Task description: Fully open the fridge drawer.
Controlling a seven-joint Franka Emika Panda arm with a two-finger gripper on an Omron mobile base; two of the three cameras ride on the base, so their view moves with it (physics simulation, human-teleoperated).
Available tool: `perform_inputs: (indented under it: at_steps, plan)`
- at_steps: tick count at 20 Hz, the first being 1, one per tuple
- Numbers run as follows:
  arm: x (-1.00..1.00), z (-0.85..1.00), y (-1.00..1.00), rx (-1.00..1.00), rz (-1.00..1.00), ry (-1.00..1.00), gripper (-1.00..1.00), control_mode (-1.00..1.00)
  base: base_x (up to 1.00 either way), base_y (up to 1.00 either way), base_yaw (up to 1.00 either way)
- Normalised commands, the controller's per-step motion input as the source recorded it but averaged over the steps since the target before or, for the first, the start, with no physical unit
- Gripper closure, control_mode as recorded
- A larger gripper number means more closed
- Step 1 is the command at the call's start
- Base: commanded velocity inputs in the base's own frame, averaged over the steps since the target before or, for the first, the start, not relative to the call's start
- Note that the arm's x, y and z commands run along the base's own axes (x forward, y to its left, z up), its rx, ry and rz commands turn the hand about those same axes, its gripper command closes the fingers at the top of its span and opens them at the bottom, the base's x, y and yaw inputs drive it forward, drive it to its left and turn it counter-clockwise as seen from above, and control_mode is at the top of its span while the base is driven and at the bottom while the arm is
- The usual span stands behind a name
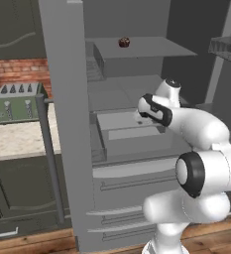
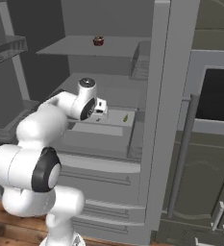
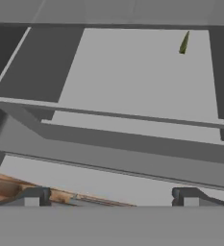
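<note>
Three views show one moment at an open grey fridge.

From the left base view, the white arm reaches into the fridge interior at mid height. The wide, shallow light-grey fridge drawer (image 1: 129, 134) sits partly pulled out above the lower grey panels with thin bar handles (image 1: 132, 184). A small dark red round item (image 1: 124, 42) rests on a flat grey upper shelf (image 1: 151, 47). To the left, a green toaster (image 1: 18, 102) stands on a pale counter before a brick wall.

From the right base view, the arm's wrist hangs over the drawer's front half, and a small green sliver (image 2: 125, 117) lies on the drawer floor behind it. The open fridge door (image 2: 168, 115) stands edge-on just to the right.

In the hand view, the gripper (image 3: 111, 197) looks down at the drawer's stepped front lip, its two dark fingertips (image 3: 34, 196) set wide apart and touching nothing.

Judging from this, the drawer looks only partly out. With no handle, the fingers must hook the smooth lip; too shallow a hold could let them slip off, or a skewed pull could jam the drawer on its runners.
</note>
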Motion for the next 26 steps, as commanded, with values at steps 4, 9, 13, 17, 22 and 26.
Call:
perform_inputs:
  at_steps: [4, 9, 13, 17, 22, 26]
  plan:
    - [0.47, -0.3, 0.09, 0.0, 0.01, 0.0, -1.0, -1.0, 0.0, 0.0, 0.0]
    - [0.56, -0.25, 0.05, 0.0, 0.0, 0.0, -1.0, -1.0, 0.0, 0.0, 0.0]
    - [0.58, -0.25, 0.0, 0.0, 0.0, 0.0, -1.0, -1.0, 0.0, 0.0, 0.0]
    - [0.57, -0.22, 0.0, 0.0, 0.0, 0.0, -1.0, -1.0, 0.0, 0.0, 0.0]
    - [0.57, -0.31, 0.0, 0.0, 0.0, 0.01, -1.0, -1.0, 0.0, 0.0, 0.0]
    - [0.46, -0.44, 0.0, 0.0, 0.0, 0.03, -1.0, -1.0, 0.0, 0.0, 0.0]
